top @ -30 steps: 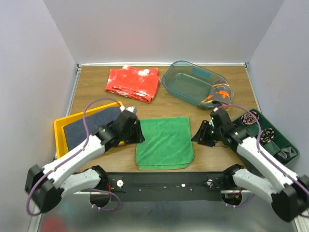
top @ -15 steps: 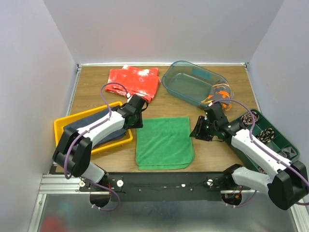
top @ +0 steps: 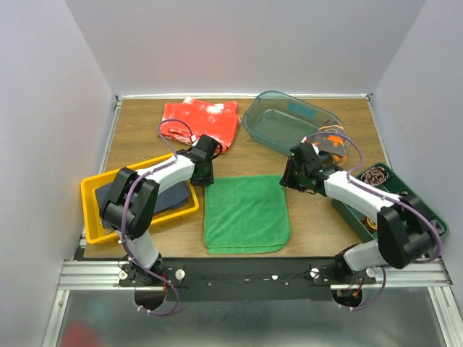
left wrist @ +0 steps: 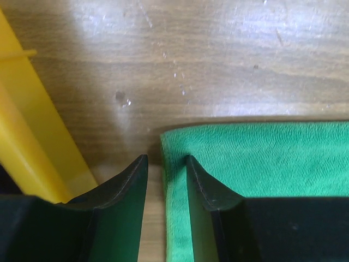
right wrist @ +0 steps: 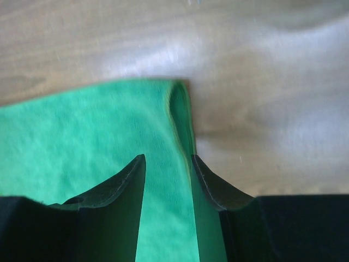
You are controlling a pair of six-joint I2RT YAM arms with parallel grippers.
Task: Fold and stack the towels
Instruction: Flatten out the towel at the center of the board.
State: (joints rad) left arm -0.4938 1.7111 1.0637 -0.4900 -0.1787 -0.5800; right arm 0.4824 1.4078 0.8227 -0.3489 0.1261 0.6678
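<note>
Left of the green towel [top: 246, 213], one navy towel [top: 172, 196] lies in the yellow tray [top: 90, 206]. At the green towel's far-left corner the left gripper [left wrist: 165, 158] straddles the side edge, jaws apart, clamping nothing. The far edge runs across to the far-right corner, where the right gripper [right wrist: 166, 158] hangs likewise parted over the cloth. Each arm is nearest its own corner. Far right of it, one dark grey-and-orange towel [top: 329, 141] drapes the clear bin [top: 275, 119]. Four towels, counted.
</note>
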